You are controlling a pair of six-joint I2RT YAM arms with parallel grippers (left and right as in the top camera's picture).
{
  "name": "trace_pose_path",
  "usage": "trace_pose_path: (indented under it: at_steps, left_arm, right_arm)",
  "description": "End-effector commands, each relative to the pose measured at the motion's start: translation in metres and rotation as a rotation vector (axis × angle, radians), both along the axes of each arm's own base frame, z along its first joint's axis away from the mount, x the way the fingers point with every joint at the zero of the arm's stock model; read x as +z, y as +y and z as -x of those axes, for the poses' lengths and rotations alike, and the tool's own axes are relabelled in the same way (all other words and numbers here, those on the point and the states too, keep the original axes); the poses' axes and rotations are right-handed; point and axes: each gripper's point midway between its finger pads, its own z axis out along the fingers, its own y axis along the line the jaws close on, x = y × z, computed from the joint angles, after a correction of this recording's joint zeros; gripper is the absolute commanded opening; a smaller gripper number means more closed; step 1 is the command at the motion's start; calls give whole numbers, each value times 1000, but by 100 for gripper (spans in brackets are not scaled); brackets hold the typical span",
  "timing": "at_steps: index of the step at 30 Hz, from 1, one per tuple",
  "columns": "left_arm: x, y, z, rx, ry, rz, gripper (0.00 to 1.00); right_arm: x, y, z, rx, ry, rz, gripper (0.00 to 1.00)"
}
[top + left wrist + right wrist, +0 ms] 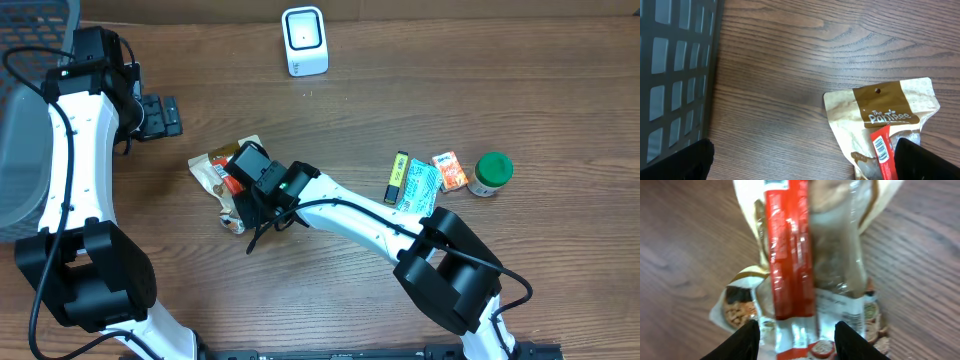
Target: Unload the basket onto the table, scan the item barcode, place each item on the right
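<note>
Scanner: white barcode scanner (304, 40) upright at the far edge of the wooden table (450, 90), well apart from both arms.
Item: red-banded clear packet (790, 255) lying on top of a brown snack pouch (880, 105), left of table centre; printed barcode on the red band facing up in the left wrist view.
Right gripper (797, 335): low over the packet, one dark finger at each long edge of it, jaws partly apart; impossible to tell whether pressing on the wrap or just clear of it.
Left gripper (800, 165): spread wide, nothing between the fingers, hovering over bare wood just beside the pouch's hanging-hole end.
Basket: dark mesh basket (30, 90) at the table's left edge, next to the left arm.
Other goods: yellow-and-black bar (397, 177), teal packet (420, 187), orange packet (450, 171) and green-lidded jar (491, 173) grouped to the right, near one another, well apart from the pouch.
</note>
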Motion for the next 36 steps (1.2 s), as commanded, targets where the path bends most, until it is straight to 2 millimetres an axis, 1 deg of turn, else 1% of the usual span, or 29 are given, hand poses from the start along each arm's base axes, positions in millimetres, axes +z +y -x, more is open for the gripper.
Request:
trace_pose_path:
  at_steps: [1, 7, 12, 23, 26, 33, 36]
  left_arm:
    - [14, -4, -4, -24, -39, -5, 100]
    - [14, -4, -4, -24, -39, -5, 100]
    - [14, -4, -4, -24, -39, -5, 100]
    - [14, -4, -4, -24, -39, -5, 100]
    - [14, -4, -5, -24, -40, -5, 100]
    - [14, -4, -4, -24, -39, -5, 100]
    - [14, -4, -4, -24, -39, -5, 100]
  right_arm:
    - [11, 1, -13, -28, -57, 0, 49]
    - [7, 2, -4, -8, -20, -4, 48]
    - [-4, -2, 3, -48, 28, 5, 48]
    - [-10, -2, 15, -100, 88, 8, 48]
    - [-10, -1, 17, -96, 79, 12, 48]
    - [-13, 0, 11, -108, 14, 29, 49]
    - [-14, 7, 11, -61, -24, 28, 49]
